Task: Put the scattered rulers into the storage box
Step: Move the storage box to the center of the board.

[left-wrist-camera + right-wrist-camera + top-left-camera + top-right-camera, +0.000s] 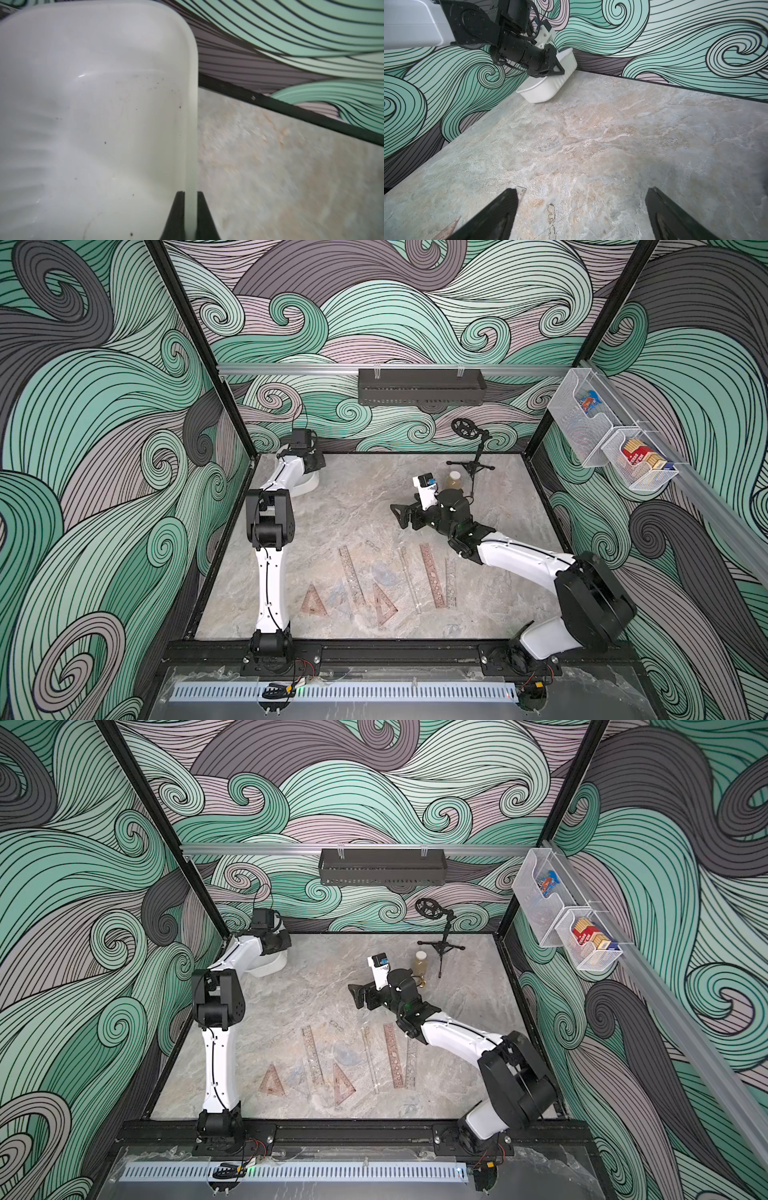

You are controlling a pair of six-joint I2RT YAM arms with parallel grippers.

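Storage box rim clamped in left pincer, nr wall.

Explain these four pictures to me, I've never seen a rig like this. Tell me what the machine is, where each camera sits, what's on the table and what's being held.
Two robot arms, a left arm and a right arm, are bolted to the near edge of a stone-patterned table. Two pictures look down from above; the other two come from a camera on each wrist. On the table lie see-through rulers and set squares, plus a bottle and a small tripod stand at the back. The left gripper is shut on the rim of the white storage box in the far corner. The right gripper is open, holding nothing.
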